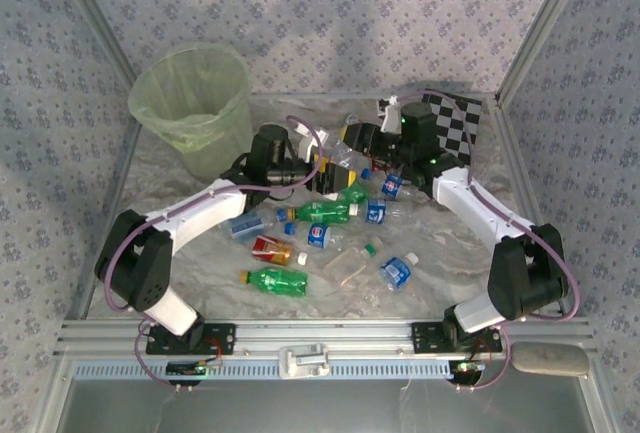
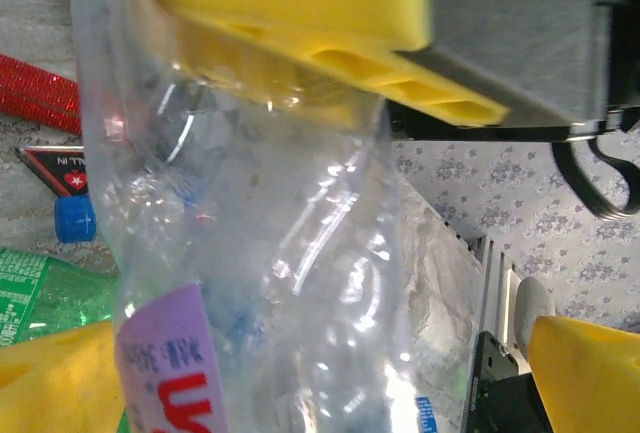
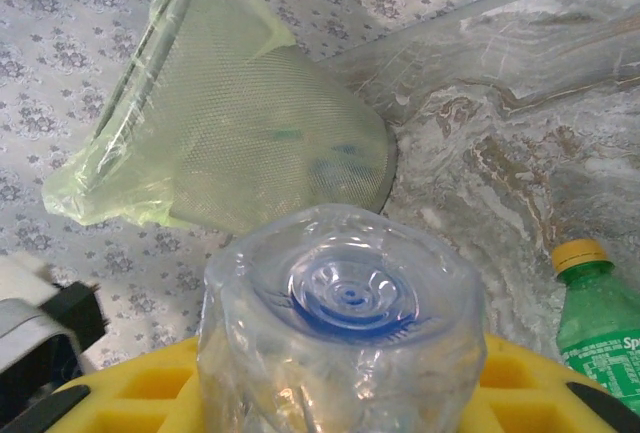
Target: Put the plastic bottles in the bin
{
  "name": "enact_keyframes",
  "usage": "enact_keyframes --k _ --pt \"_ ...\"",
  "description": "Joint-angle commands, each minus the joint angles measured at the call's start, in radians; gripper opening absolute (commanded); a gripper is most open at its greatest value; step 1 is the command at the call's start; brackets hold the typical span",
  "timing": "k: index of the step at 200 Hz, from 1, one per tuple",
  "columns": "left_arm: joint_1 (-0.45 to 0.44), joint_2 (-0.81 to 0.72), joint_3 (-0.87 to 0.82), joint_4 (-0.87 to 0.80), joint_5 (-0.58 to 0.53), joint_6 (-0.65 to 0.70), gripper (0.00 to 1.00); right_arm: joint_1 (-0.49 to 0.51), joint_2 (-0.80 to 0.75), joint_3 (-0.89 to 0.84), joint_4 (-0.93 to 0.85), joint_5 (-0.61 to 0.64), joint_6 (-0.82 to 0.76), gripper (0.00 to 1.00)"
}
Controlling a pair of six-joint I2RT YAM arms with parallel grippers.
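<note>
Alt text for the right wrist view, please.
A clear plastic bottle, base toward the camera, is held in the right gripper, yellow fingers showing beside it. Behind: the pale-green lined bin against patterned wallpaper, and a green bottle with a yellow cap at right.

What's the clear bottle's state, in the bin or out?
Out: right gripper is shut on the clear bottle; the bin stands apart.

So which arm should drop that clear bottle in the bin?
Left, probably. The bin stands on its side, and the left gripper is open around the bottle. The right gripper holds the bottle but sits farther from the bin, so passing it over looks easier.
</note>
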Motion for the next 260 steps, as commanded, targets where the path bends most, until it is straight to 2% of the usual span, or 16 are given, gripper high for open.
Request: enact_keyframes --k 1,20,51,82,101,116,138,148,183,203,260 --pt "-0.006 0.017 0.047 -0.005 0.027 0.019 0.96 0.004 0.002 0.034 0.028 -0.031 -0.010 0.39" --pt "-0.007 0.028 0.055 -0.016 0.023 0.021 0.89 0.004 0.003 0.034 0.028 -0.032 -0.010 0.40" --pt "-0.007 0.040 0.064 -0.028 0.021 0.022 0.69 0.004 0.006 0.036 0.028 -0.031 -0.010 0.41" --pt "-0.007 0.040 0.065 -0.040 -0.007 0.027 0.54 0.004 0.009 0.039 0.020 -0.030 -0.009 0.45" --pt "-0.003 0.037 0.065 -0.055 -0.036 0.028 0.44 0.003 0.009 0.042 0.009 -0.024 -0.004 0.56" --pt "0.000 0.029 0.063 -0.067 -0.072 0.028 0.40 0.003 0.003 0.043 -0.004 -0.014 -0.004 0.76" --pt "0.012 0.013 0.044 -0.075 -0.117 0.023 0.31 -0.006 -0.014 0.037 -0.025 0.007 -0.008 0.94" --pt "0.018 0.002 0.028 -0.075 -0.138 0.018 0.30 -0.012 -0.028 0.033 -0.037 0.028 -0.011 1.00" --pt "0.049 -0.051 -0.023 -0.106 -0.208 0.013 0.28 -0.049 -0.087 -0.016 -0.066 0.082 -0.018 1.00" --pt "0.072 -0.099 -0.018 -0.174 -0.263 0.063 0.28 -0.074 -0.118 -0.054 -0.077 0.111 -0.020 1.00" --pt "0.135 -0.171 0.214 -0.446 -0.452 0.298 0.28 -0.090 -0.140 -0.126 -0.081 0.179 -0.013 1.00"
